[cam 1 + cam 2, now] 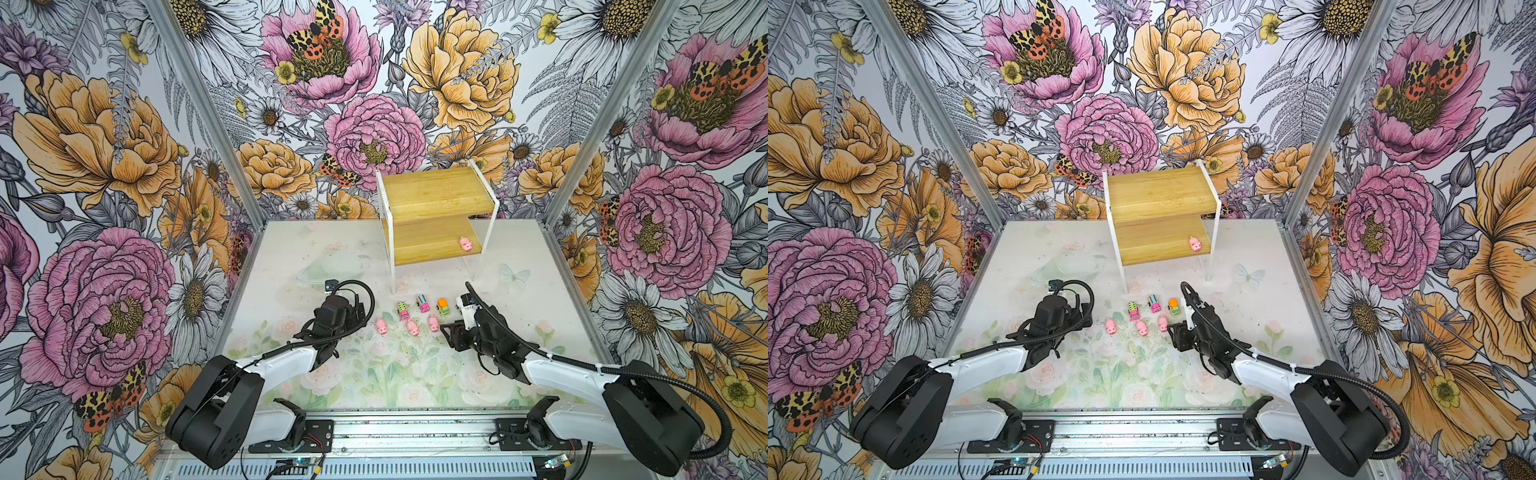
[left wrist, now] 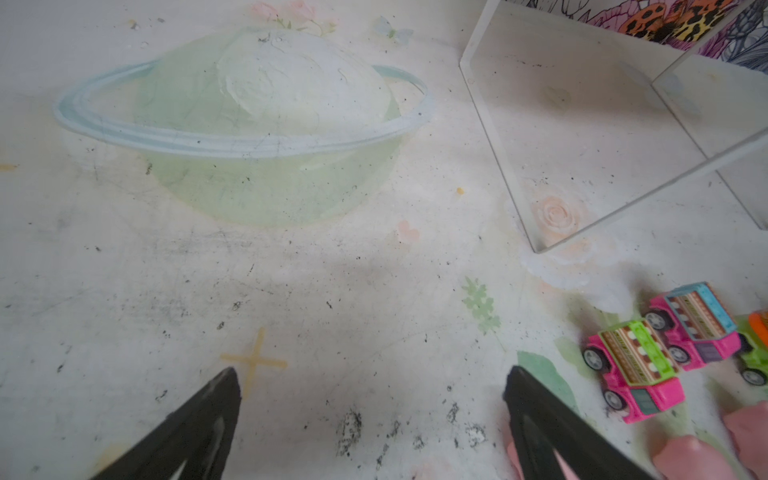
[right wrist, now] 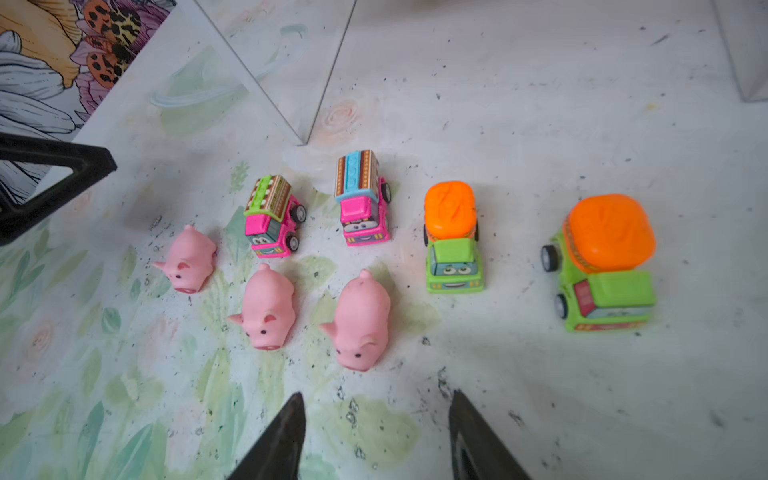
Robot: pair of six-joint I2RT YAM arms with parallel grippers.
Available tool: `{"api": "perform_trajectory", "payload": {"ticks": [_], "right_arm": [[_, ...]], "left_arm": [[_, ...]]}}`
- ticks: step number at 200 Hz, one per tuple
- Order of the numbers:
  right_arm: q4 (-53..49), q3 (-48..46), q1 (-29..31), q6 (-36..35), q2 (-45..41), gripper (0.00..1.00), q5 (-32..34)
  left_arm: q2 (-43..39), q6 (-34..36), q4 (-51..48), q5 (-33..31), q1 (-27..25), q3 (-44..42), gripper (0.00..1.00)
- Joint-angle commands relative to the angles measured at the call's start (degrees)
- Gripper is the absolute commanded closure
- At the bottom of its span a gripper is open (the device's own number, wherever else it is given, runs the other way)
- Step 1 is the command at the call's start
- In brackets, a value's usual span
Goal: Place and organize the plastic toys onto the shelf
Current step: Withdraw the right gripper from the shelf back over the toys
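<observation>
Though loose: three pigs [image 3: 268, 309]; four trucks [image 3: 361, 203]

Bold floral wallpaper [image 1: 104, 145] around a pale flower-printed tabletop [image 1: 374, 374].

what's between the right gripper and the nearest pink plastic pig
Nothing but bare floral mat separates the right gripper from that pig, per the right wrist view.

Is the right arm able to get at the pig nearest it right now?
Probably yes. The right gripper is open, the nearest pig lies just ahead with nothing between them, and the next pig and green truck sit apart from it.
</observation>
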Motion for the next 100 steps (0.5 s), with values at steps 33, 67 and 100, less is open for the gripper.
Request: {"api": "perform_trajectory", "payload": {"ticks": [33, 67, 100], "right_arm": [[8.10, 1.90, 3.73, 1.82, 7.51, 0.46, 4.36], [7.67, 3.75, 4.22, 1.91, 10.38, 0.47, 5.04], [7.68, 5.68, 4.55, 2.18, 13.11, 0.48, 6.05]], "left_arm": [[2.18, 0.49, 1.29, 0.82, -1.27, 0.26, 0.01], [1.49, 1.27, 2.12, 2.16, -1.75, -0.67, 0.01], [1.21, 2.24, 2.70, 5.45, -1.95, -1.01, 0.01]]}}
